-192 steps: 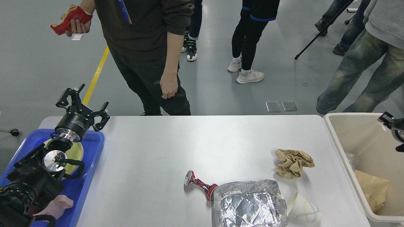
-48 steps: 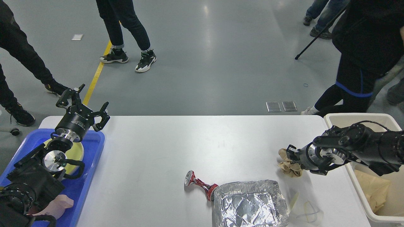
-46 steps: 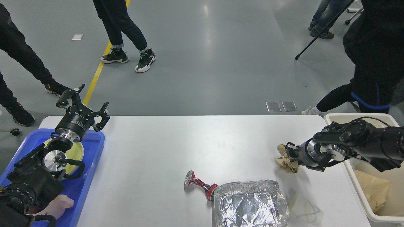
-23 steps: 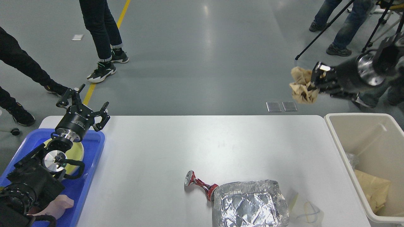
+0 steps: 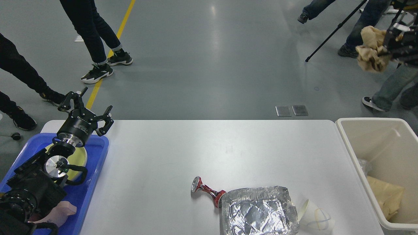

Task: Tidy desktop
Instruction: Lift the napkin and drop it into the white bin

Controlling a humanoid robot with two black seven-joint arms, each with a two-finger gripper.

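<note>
A large white rectangular desktop [image 5: 196,156] with rounded corners fills the lower middle of the view. On its near edge lie a crushed red drink can [image 5: 207,190], a crumpled silver foil tray [image 5: 259,210] touching the can's right end, and a tipped white paper cup [image 5: 315,217] just beside the tray's right side.

At the left end a blue plastic tray [image 5: 94,163] holds a pale yellow round plate [image 5: 80,158]. The black left gripper [image 5: 85,106] hangs above the tray's far corner, its fingers spread wide apart and holding nothing.

At the right end stands a beige plastic bin [image 5: 351,147] with brown paper [image 5: 387,195] inside. High at the upper right, well above the bin, the black right gripper [image 5: 387,45] is clamped on a wad of crumpled brown paper [image 5: 370,49]; most of that gripper is cut off by the picture's edge.

People's legs and a tripod leg stand on the grey floor beyond.
</note>
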